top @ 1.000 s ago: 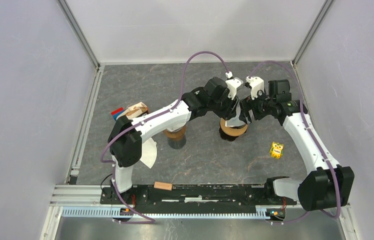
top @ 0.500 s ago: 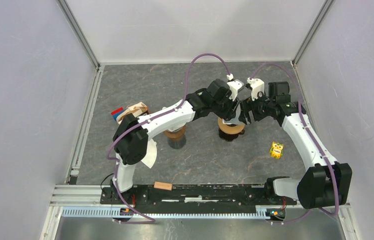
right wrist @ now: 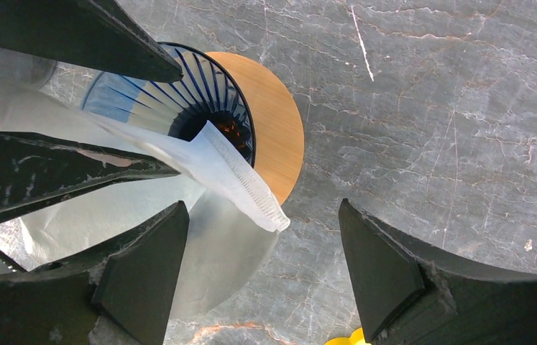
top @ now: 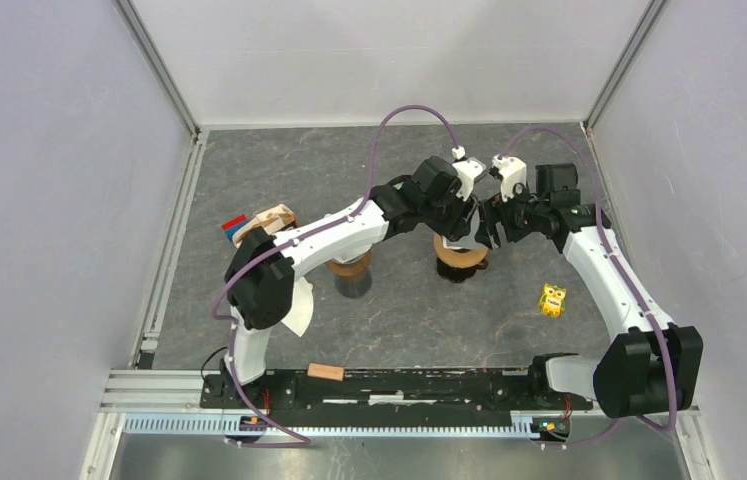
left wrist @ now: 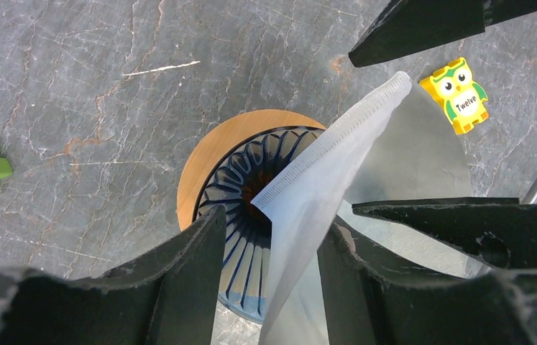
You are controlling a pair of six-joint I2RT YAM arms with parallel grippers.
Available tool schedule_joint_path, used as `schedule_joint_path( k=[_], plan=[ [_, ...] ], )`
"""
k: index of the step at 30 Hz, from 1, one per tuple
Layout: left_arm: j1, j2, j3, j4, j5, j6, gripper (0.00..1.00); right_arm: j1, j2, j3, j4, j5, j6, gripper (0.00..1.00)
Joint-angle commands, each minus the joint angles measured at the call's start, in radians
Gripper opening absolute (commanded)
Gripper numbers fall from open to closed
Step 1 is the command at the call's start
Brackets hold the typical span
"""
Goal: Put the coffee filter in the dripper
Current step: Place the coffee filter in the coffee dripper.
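desk: grey marbled slab desk; the task's things sit just off centre toward 3 o'clock.
left tool: above the dripper, jaws parted and released. The paper stands loose between them with a gap on its 9 o'clock side.
right tool: spread wide and empty, at the dripper's 3 o'clock.
dripper: blue ribbed glass cone dripper on a round wooden collar, upright, mouth partly covered.
filter: white folded paper cone filter, not seated; it is tilted across the rim at 5 o'clock and its crimped seam points to 1 o'clock.
step: likely seating. Spread the cone, aim the tip at the centre hole and press lightly along the ribs.
in the way: both tools crowd the mouth, and a snag could tip the dripper.
around: second dark wooden-collared stand at 9 o'clock. Spare white paper sheet at 8 o'clock, yellow owl block at 4 o'clock.
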State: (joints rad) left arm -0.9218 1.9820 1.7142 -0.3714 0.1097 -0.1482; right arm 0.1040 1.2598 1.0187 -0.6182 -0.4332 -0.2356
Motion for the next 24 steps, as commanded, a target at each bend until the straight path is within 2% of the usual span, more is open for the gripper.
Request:
schedule_joint_path(
  k=[1, 13, 24],
  plan=[
    [-0.017, -0.08, 0.039, -0.019, 0.054, 0.067, 0.57, 0.007, 0.009, 0.007, 0.011, 0.014, -0.014, 0.83],
    [-0.023, -0.125, 0.038, -0.039, 0.112, 0.041, 0.6, 0.006, 0.013, 0.012, 0.009, 0.012, -0.011, 0.83],
    [-0.024, -0.115, 0.021, -0.062, -0.068, 0.201, 0.62, 0.006, 0.015, 0.018, 0.005, 0.004, -0.014, 0.83]
  ],
)
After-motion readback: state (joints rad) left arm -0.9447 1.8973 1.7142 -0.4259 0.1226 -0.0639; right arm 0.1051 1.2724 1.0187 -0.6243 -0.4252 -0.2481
